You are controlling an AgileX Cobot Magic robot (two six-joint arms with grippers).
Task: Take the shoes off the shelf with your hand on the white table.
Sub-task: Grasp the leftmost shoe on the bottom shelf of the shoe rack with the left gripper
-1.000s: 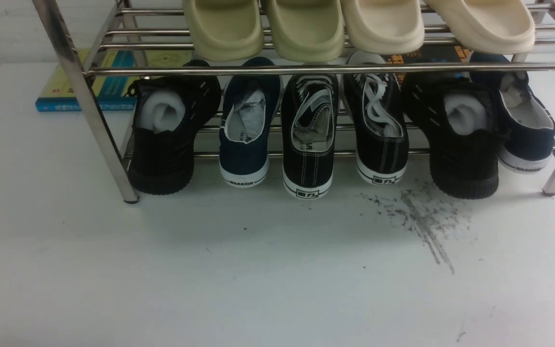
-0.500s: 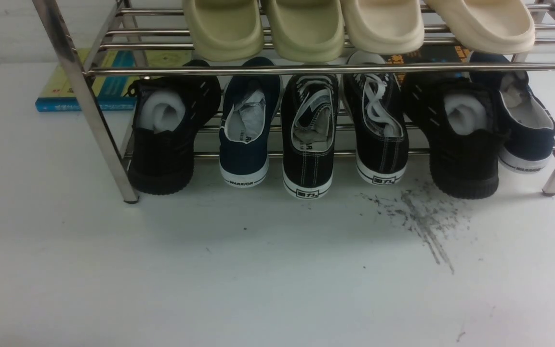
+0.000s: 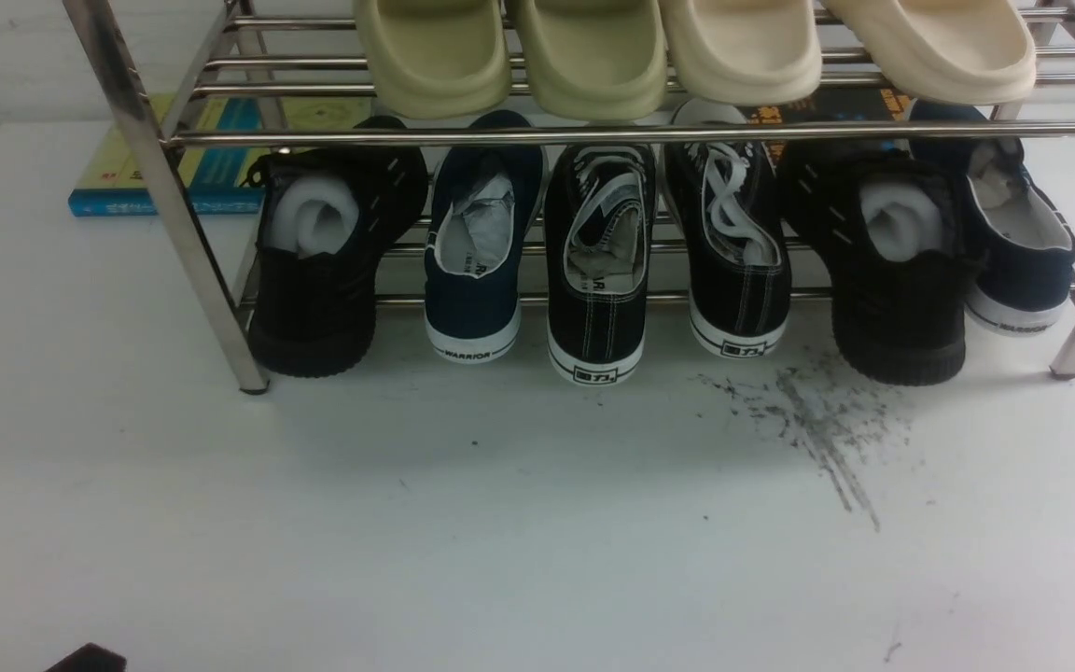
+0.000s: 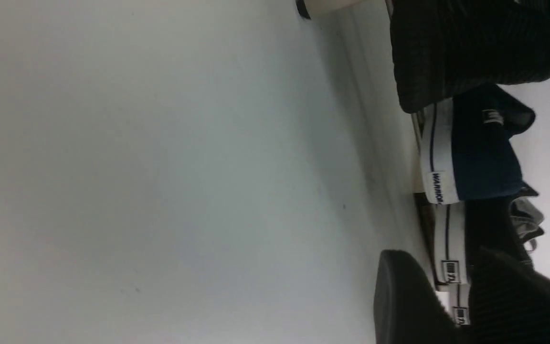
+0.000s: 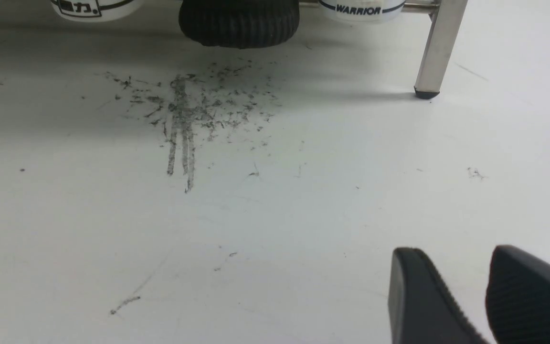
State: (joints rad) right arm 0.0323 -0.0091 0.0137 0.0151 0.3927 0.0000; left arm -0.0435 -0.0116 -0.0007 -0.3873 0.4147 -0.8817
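The two black mesh shoes stand on the lower tier of the chrome shelf (image 3: pixel 593 133), one at the left end (image 3: pixel 318 271) and one near the right end (image 3: pixel 887 271), heels toward me, with white stuffing inside. My left gripper (image 4: pixel 439 260) is open and empty, low over the white table (image 3: pixel 500 523); only its tip (image 3: pixel 85 658) shows at the bottom left of the front view. The left shoe's heel (image 4: pixel 466 52) shows in the left wrist view. My right gripper (image 5: pixel 451 255) is open and empty, well short of the right shoe's sole (image 5: pixel 239 21).
Between the black mesh shoes stand a navy Warrior shoe (image 3: pixel 477 271) and two black canvas shoes (image 3: pixel 598 280); another navy shoe (image 3: pixel 1013 252) is at the far right. Cream slippers (image 3: pixel 593 56) sit on the top tier. A book (image 3: pixel 127 177) lies behind. Scuff marks (image 3: pixel 817 429) are in front.
The tip of my left gripper has come into the bottom left corner of the front view. The shoes and the shelf have not moved.
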